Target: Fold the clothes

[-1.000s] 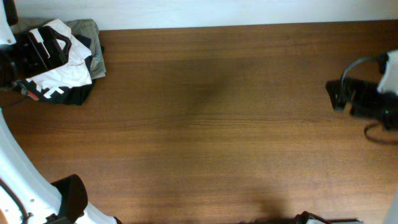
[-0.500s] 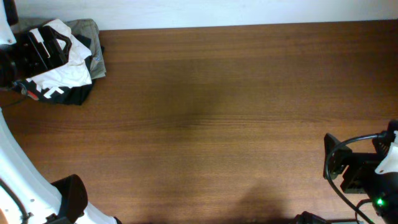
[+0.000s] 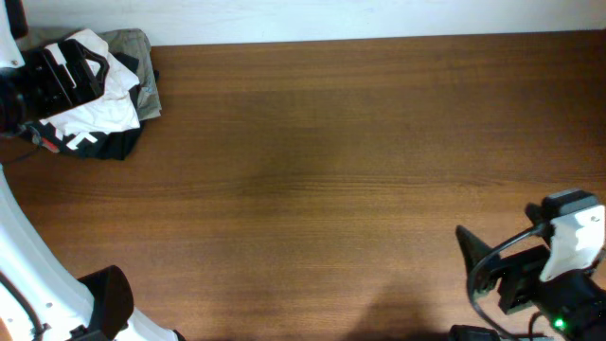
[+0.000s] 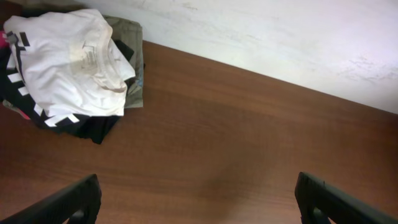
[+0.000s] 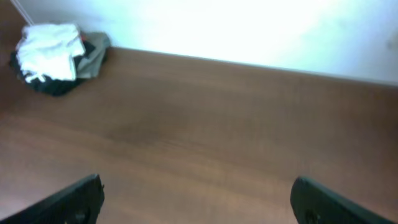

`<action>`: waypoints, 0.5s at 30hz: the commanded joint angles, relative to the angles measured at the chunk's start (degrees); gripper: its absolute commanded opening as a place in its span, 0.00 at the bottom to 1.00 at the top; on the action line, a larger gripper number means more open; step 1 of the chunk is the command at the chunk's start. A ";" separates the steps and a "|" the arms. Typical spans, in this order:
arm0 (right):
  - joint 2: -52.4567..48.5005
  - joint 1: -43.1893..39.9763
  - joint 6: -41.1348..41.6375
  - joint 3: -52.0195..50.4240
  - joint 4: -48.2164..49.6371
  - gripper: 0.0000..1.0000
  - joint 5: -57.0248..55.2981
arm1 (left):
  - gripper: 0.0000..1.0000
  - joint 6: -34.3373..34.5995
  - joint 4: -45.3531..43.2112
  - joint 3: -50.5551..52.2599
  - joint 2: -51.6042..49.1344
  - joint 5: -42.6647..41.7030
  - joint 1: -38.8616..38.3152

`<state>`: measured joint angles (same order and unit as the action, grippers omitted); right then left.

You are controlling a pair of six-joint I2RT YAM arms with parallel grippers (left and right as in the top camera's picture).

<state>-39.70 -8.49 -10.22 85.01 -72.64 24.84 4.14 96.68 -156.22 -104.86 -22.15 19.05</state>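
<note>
Clothes [image 4: 68, 68] heaped ahead-left of left gripper [image 4: 198, 202], jaws wide apart; right gripper [image 5: 196, 199] also spread, pile far ahead-left.

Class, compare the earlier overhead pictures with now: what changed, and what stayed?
The right end effector moved along the table's right edge toward the near corner, open and empty. The left end effector and the clothes pile stayed put.

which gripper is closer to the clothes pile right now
Left. The left gripper is at the far left corner of the table, overlapping the clothes pile in the overhead view. The right gripper is diagonally across, at the near right corner.
</note>
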 commanded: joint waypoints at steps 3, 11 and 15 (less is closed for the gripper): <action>12.63 5.60 -1.51 -27.98 19.93 0.99 0.24 | 0.99 -0.28 0.00 -0.07 1.07 -0.57 0.22; 29.38 8.74 2.34 -66.60 63.39 0.98 0.68 | 0.99 -0.28 0.00 -0.04 1.07 -0.57 0.22; 33.99 11.15 11.02 -72.22 69.05 0.99 -9.81 | 0.99 -0.28 0.00 -0.07 1.07 -0.57 0.22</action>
<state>-8.51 0.78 -5.65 14.92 -5.28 23.27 4.14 96.66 -156.22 -104.86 -22.15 19.05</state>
